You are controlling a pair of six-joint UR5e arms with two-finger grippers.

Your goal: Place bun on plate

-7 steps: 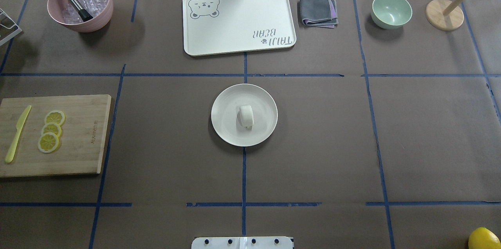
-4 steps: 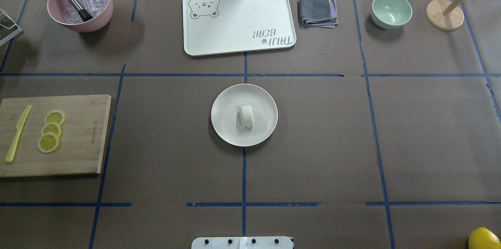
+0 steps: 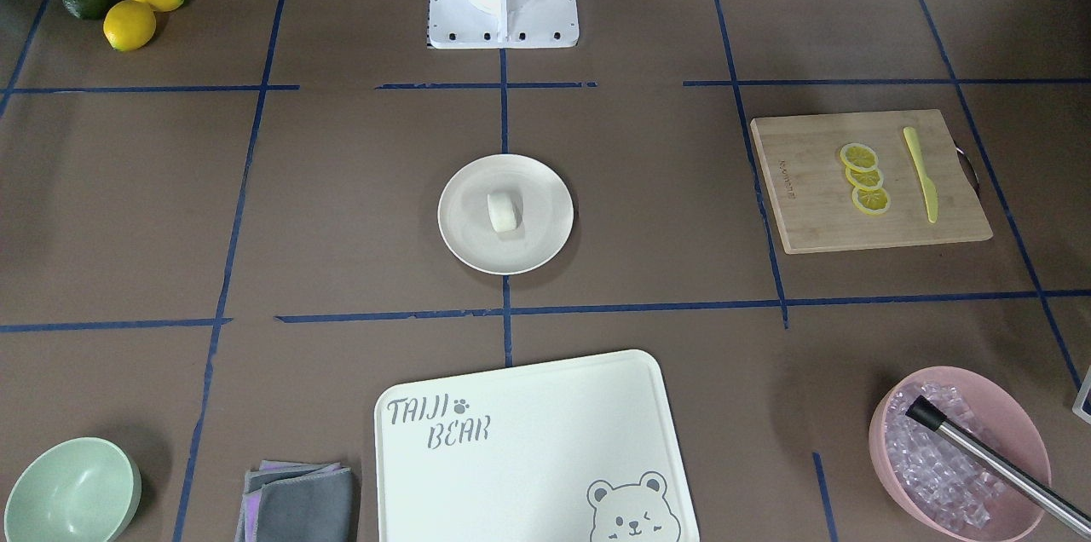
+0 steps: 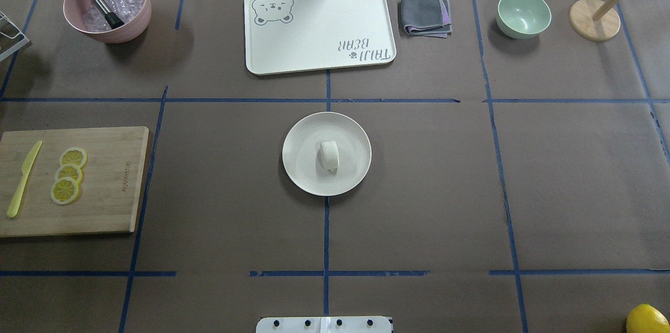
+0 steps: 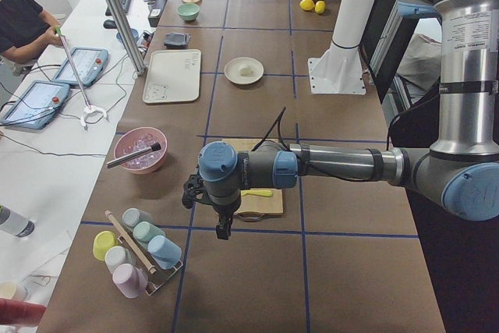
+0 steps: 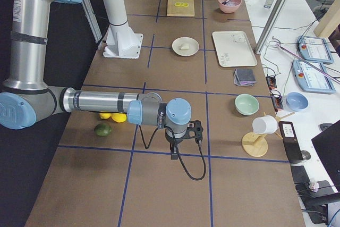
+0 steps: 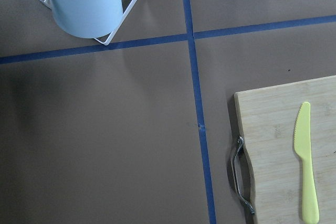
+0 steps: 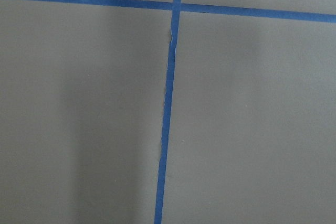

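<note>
The left arm [image 5: 335,165] reached out level over the table's left end. The left gripper [image 5: 222,230] pointed straight down above the tape [image 5: 257,233], just beside the board [image 5: 269,205]. Whether its fingers were parted could not be told, but they gripped nothing. The right gripper [image 6: 173,154] hung the same way at the opposite end, and it was just as empty, the state of its fingers just as unclear. Well apart from both, at mid-table, the bun [image 4: 329,155] sat in the middle of the plate [image 4: 299,176]. It was white and smooth, a stubby rounded cylinder.

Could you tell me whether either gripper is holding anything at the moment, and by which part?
Nothing seems held: the bun lies free on the plate, and the left gripper and right gripper hang far off, visibly empty.
</note>
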